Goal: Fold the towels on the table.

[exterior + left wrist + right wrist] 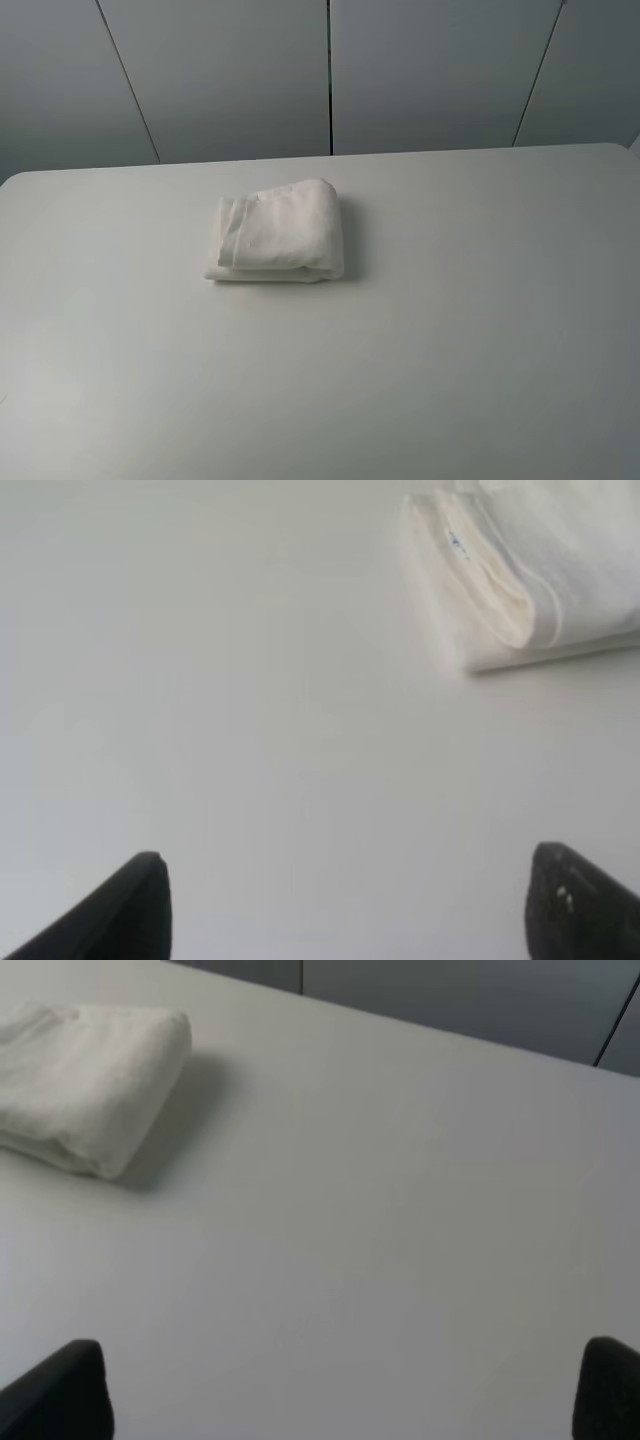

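A white terry towel (278, 233) lies folded into a compact thick bundle on the white table (450, 330), a little left of the middle and toward the far edge. Its layered open end (480, 575) with a small label faces the left arm's side. The rounded fold (95, 1080) faces the right arm's side. My left gripper (350, 905) is open over bare tabletop, well short of the towel, holding nothing. My right gripper (345, 1390) is open too, apart from the towel and empty. Neither arm shows in the exterior high view.
Grey wall panels (330, 70) stand behind the table's far edge (480, 150). A rounded corner (15, 178) shows at the far left. Plain white tabletop surrounds the towel on all sides.
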`<state>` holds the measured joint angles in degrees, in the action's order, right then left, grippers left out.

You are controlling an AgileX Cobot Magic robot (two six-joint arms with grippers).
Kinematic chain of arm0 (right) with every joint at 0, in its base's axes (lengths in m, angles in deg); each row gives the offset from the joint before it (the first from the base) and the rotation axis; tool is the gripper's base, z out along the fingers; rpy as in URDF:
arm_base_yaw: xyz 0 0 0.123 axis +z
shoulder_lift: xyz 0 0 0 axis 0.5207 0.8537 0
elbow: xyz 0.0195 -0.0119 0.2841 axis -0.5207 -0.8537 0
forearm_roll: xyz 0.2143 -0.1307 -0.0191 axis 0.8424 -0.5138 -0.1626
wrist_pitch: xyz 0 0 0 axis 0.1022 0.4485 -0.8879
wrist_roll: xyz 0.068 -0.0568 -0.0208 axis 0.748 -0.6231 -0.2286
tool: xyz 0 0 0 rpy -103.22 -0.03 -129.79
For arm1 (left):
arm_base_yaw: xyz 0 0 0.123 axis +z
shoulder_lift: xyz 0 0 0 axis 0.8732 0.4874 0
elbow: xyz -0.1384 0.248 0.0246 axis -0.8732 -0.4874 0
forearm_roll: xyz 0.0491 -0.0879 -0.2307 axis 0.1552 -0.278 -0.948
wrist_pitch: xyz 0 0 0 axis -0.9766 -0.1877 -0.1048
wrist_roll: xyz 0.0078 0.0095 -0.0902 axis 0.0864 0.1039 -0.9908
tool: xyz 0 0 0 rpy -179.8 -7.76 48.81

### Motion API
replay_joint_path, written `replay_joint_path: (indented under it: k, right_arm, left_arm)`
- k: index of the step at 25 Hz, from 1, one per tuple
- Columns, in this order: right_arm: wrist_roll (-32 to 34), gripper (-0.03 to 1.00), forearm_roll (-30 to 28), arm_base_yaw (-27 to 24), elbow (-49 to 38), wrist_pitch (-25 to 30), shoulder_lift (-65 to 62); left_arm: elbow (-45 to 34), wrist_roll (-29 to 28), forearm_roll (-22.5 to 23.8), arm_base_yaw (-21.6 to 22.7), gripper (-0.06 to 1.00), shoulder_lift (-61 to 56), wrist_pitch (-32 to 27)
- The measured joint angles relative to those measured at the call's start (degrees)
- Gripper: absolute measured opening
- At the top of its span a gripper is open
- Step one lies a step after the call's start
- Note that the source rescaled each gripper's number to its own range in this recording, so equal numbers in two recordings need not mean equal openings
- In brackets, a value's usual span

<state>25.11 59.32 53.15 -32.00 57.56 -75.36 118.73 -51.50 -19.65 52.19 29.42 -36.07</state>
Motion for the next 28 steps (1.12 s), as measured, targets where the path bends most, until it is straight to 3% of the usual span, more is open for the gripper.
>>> replay_joint_path:
  k: [5,15,22,28]
  right_arm:
    - [-0.37,1.0,0.0,0.0,0.0,2.84,-6.45]
    - [-0.87,1.0,2.56,0.0,-6.22,2.47,-11.33]
    - [-5.04,1.0,6.36,0.0,-10.53,-2.16,-11.33]
    - [-5.96,1.0,7.19,0.0,-11.0,-3.4,-11.33]
  left_arm:
    - [-3.5,-0.24,-1.2,0.0,0.91,-10.75,-0.64]
    - [-3.84,-0.24,-1.32,0.0,0.91,-25.29,-1.11]
    - [-4.49,-1.45,-1.08,0.0,0.91,-26.6,-1.78]
    - [-9.82,-3.19,-1.08,0.0,0.91,-26.58,-3.3]
